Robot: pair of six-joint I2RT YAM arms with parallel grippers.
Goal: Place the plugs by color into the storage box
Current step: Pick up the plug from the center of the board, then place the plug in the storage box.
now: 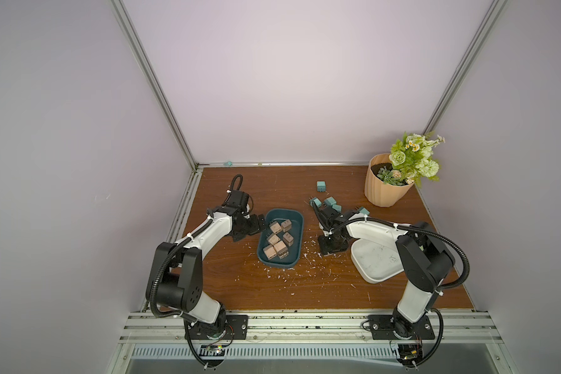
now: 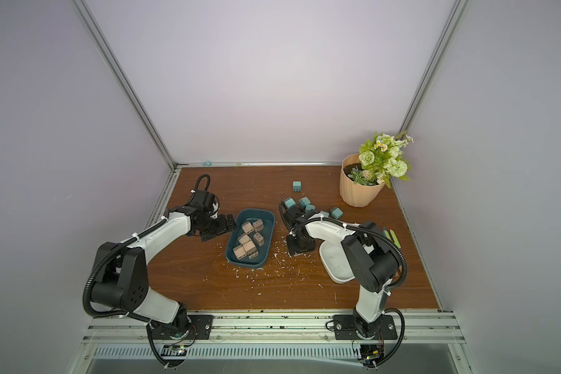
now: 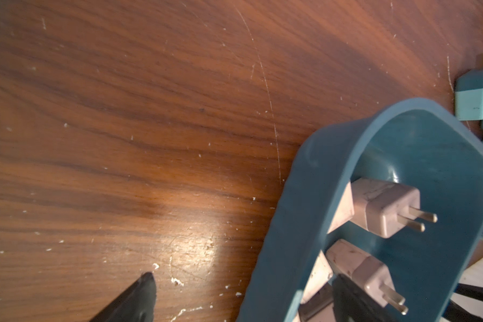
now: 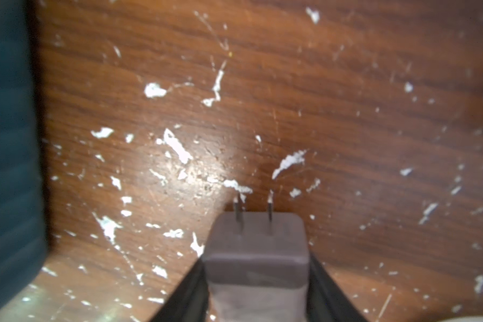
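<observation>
Several pinkish-tan plugs are lying in the teal storage box. The right end effector is clamping another tan plug, prongs pointing sideways, just beside the box. The left end effector is gaping wide, straddling the box's wall. Teal plugs are sitting loose behind.

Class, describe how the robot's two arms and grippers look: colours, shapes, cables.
The left arm and right arm have white shells, black joints and black corrugated cable hoses fastened with white ties. The left gripper and right gripper are black.
</observation>
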